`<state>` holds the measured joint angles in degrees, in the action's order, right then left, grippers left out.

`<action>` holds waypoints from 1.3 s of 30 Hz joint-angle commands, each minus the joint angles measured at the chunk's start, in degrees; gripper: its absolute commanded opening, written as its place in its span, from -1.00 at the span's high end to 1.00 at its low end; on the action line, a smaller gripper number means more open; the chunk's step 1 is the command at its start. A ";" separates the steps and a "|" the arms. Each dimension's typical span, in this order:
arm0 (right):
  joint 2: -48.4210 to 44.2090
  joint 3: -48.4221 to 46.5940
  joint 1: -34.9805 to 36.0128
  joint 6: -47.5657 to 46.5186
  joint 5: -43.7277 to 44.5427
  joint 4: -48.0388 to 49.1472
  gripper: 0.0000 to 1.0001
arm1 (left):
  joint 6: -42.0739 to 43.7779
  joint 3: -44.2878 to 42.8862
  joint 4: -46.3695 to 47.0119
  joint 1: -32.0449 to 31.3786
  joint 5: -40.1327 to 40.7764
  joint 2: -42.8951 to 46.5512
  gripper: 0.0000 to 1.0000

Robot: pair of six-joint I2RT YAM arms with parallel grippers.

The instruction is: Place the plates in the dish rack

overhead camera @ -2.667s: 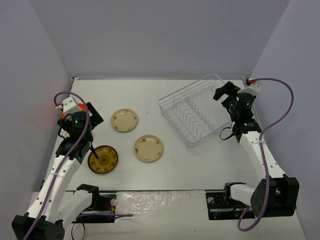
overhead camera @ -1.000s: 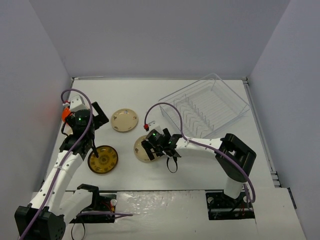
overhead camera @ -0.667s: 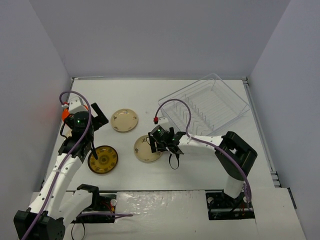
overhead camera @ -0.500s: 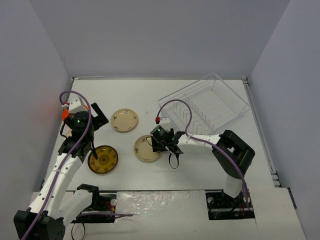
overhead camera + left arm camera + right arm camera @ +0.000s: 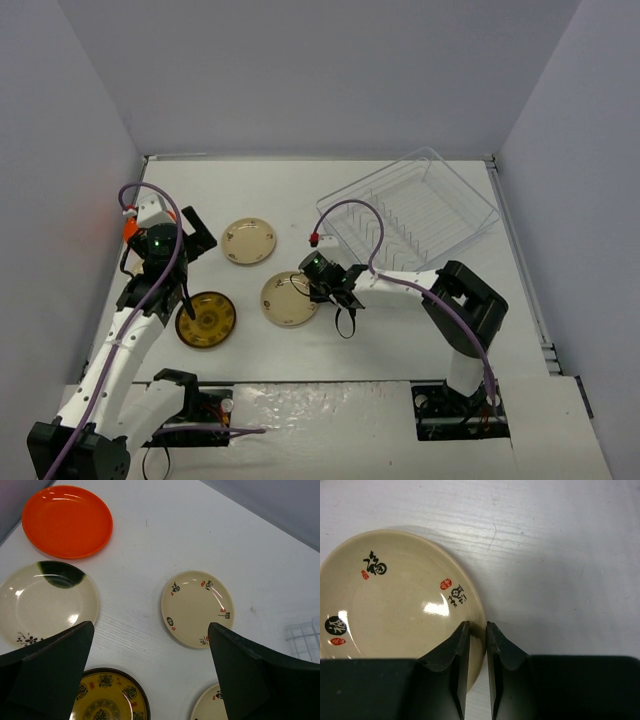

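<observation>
bright even overhead light, soft shadows, small glare on cream plate [image 5: 400,605], sharp focus

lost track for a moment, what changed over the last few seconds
The right hand swung from the dish rack over to the near cream plate and closed on its right rim, nudging it slightly left. The left hand stayed open; the far cream plate, the brown plate and the rack kept their places.

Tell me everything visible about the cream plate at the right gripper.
The cream plate is small, round, shallow and glossy, ceramic-looking, with black characters and red stamps inside. It lies face up on the white table, left of the dish rack. The right gripper pinches its rim, one finger inside, one outside.
</observation>
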<state>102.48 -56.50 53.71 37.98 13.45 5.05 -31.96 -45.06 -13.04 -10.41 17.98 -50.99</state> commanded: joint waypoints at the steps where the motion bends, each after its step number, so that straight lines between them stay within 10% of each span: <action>1: 0.18 -1.09 0.50 0.26 2.05 -0.58 1.00 | -0.73 -0.82 2.93 0.38 0.64 1.49 -0.94; 22: -16.36 -0.03 0.93 -12.44 1.71 15.27 1.00 | -1.17 -0.25 2.71 0.33 1.93 3.68 -0.94; 39: -18.27 -16.06 -7.73 -57.83 2.80 27.34 1.00 | -1.35 -0.47 1.35 0.31 5.69 4.41 -0.94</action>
<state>85.56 -64.28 52.14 -5.90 17.80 23.66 -32.38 -44.23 -13.24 -10.41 21.12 -47.13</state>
